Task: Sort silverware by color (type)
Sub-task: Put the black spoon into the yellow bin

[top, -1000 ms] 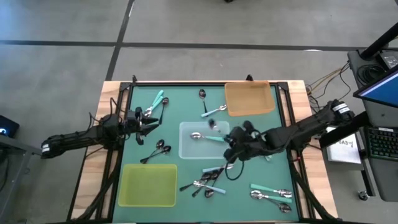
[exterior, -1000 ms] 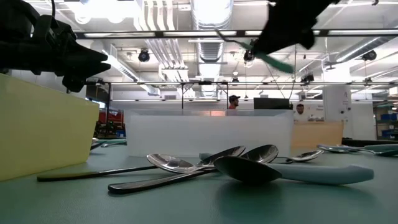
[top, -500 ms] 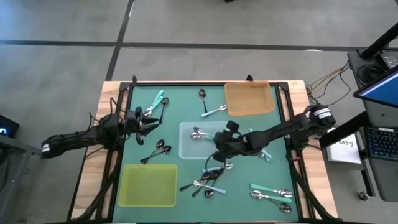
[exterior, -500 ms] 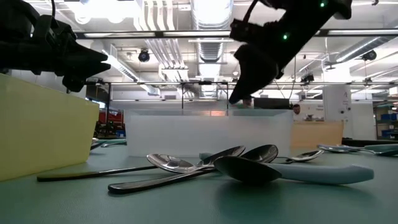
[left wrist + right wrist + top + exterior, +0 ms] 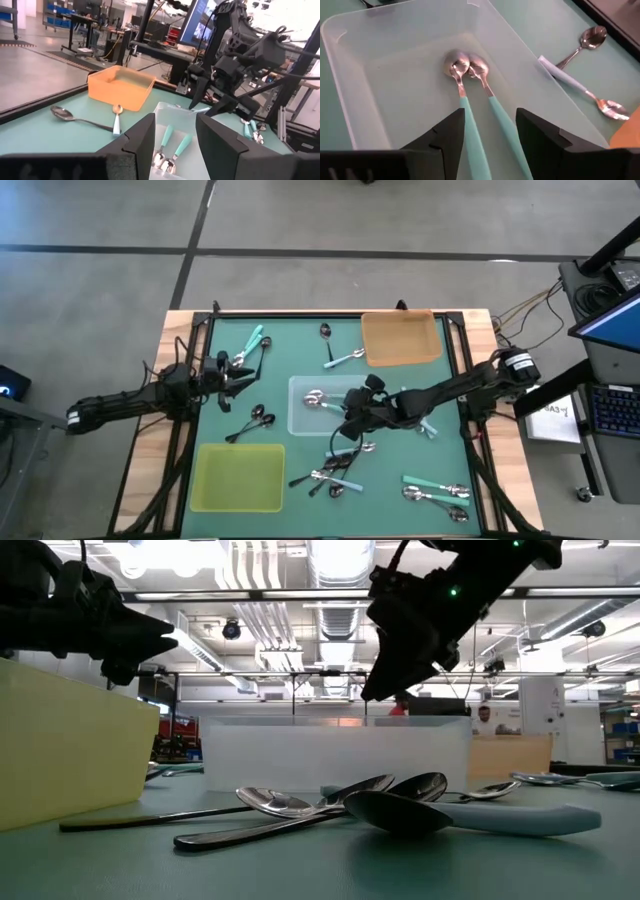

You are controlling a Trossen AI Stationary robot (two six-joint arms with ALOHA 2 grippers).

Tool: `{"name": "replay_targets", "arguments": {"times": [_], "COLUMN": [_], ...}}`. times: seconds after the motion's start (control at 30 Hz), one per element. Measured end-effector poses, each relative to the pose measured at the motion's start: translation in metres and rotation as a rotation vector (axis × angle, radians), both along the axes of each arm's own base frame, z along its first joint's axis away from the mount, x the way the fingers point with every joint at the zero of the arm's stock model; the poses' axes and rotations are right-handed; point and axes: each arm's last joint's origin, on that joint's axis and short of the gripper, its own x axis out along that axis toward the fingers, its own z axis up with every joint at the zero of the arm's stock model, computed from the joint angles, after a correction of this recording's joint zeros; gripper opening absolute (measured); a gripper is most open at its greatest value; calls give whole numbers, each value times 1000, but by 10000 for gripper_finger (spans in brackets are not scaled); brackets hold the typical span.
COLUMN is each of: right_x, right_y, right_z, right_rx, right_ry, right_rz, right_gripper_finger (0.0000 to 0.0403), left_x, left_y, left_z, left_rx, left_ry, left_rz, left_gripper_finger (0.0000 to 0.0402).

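Right gripper (image 5: pixel 352 418) sits over the right half of the clear tray (image 5: pixel 300 423), mid-table. Fingers spread, nothing between them. Right wrist view: two teal-handled spoons (image 5: pixel 470 95) lie side by side on the tray floor, bowls touching, directly below and ahead of the open fingers (image 5: pixel 445 137). Not in contact with the gripper.

Left gripper (image 5: pixel 240 377) hangs above the mat left of the clear tray, near the teal-handled pieces (image 5: pixel 252 340) at the far-left corner. Fingers parted, empty.

Rest of the silverware is loose on the green mat (image 5: pixel 290 360): a pile (image 5: pixel 335 470) just on the near side of the clear tray, a pair of dark spoons (image 5: pixel 255 420) left of it, a teal/silver group (image 5: pixel 435 490) at the near-right corner, two pieces (image 5: pixel 335 345) beside the orange tray (image 5: pixel 402 338). Yellow-green tray (image 5: pixel 238 477) near-left, nothing visible in it.

Versus 1 s ago: the right gripper was right of the clear tray with a teal-handled spoon showing at it in the low view; only one spoon lay in the tray. Now it's over the tray, open, and two spoons are in there. Left arm unchanged.
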Motion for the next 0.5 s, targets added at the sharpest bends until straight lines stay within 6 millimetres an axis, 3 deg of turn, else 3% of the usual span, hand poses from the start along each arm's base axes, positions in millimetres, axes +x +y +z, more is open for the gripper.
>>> {"name": "replay_targets", "arguments": {"times": [0.33,0.5], "right_x": [2,2], "right_y": [-15,-14], "right_z": [3,3], "right_rx": [-42,-43], "right_ry": [18,19], "right_rz": [-1,1], "right_gripper_finger": [155,148], "left_x": [0,-1], "left_y": [0,3], "left_z": [0,6], "left_rx": [-49,-43], "left_ry": [-15,-72], "left_rz": [-5,94], "left_gripper_finger": [128,128]}}
